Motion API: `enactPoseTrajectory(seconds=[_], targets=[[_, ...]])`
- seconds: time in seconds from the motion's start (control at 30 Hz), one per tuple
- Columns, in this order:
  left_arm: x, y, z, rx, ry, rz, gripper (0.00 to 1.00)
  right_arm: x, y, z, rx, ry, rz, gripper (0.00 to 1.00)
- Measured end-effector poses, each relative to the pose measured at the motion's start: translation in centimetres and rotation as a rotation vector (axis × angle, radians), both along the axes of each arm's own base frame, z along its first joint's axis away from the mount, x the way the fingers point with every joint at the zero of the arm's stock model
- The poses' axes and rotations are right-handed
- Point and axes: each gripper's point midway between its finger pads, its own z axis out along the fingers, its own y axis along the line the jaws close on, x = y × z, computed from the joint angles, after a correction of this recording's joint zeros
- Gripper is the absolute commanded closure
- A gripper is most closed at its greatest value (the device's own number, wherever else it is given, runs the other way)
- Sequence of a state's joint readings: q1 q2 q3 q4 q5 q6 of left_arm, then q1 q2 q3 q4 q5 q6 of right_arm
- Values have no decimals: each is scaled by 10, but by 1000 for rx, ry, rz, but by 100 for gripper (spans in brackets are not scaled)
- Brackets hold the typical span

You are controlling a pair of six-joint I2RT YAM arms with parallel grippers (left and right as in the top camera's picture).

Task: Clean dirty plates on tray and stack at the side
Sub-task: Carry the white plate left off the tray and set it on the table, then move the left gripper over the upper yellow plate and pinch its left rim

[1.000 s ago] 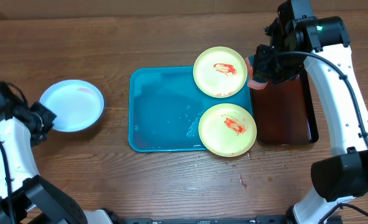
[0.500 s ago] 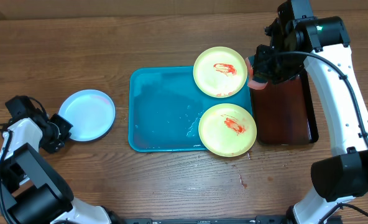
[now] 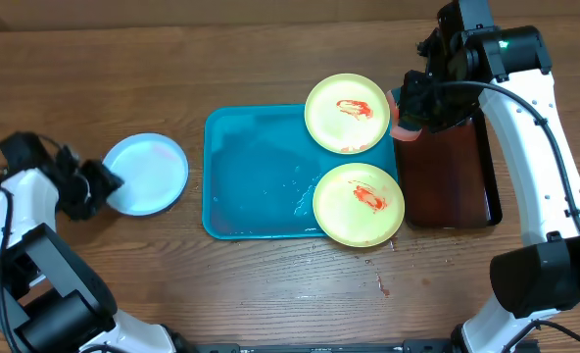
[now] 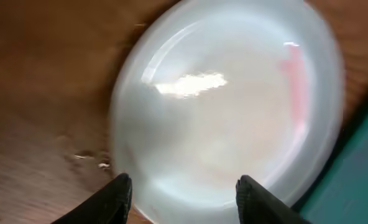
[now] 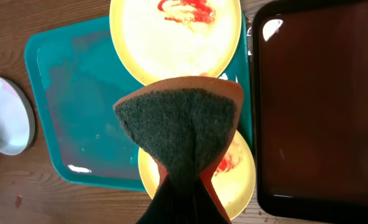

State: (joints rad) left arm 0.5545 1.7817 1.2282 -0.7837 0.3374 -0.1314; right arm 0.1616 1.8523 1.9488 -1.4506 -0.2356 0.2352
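A pale blue-white plate (image 3: 148, 174) lies on the wood just left of the turquoise tray (image 3: 256, 176). It has a faint pink streak near its rim in the left wrist view. My left gripper (image 3: 102, 184) is open at the plate's left edge, its fingers apart astride the rim of the plate (image 4: 227, 106) without gripping it. Two yellow-green plates (image 3: 347, 113) (image 3: 359, 204) with red sauce smears sit on the tray's right side. My right gripper (image 3: 417, 98) hovers above the tray's right edge, shut on an orange sponge (image 5: 181, 124) with a green scouring face.
A dark brown-red tray (image 3: 447, 172) lies right of the turquoise one, under my right arm. Water film and droplets cover the turquoise tray's floor (image 5: 78, 87). Small red specks mark the wood near the front edge (image 3: 380, 284).
My left gripper carried the pale blue-white plate rightward toward the tray's left side, then opened and let it go. The right arm and sponge have not moved.
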Motion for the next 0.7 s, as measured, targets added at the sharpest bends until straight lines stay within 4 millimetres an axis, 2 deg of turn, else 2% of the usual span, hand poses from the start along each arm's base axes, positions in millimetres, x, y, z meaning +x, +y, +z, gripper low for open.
enactPoseTrajectory(seconds=[0.07,0.13,0.3,0.53,0.63,0.7], targets=[[15,-22,17,-4,-31,-93,45,0,0,0,0,0,0,96],[25,-53,29,-13,-47,-192,44,0,0,0,0,-1,0,96],[28,-131,32,-31,-11,-382,44,0,0,0,-1,2,0,96],[36,-186,34,-39,-24,-456,46,0,-1,0,-7,0,-2,96],[43,-220,37,-38,-64,-508,41,0,-1,0,-7,0,-2,96],[55,-249,44,-29,-134,-554,36,0,-1,0,-7,-1,-3,96]])
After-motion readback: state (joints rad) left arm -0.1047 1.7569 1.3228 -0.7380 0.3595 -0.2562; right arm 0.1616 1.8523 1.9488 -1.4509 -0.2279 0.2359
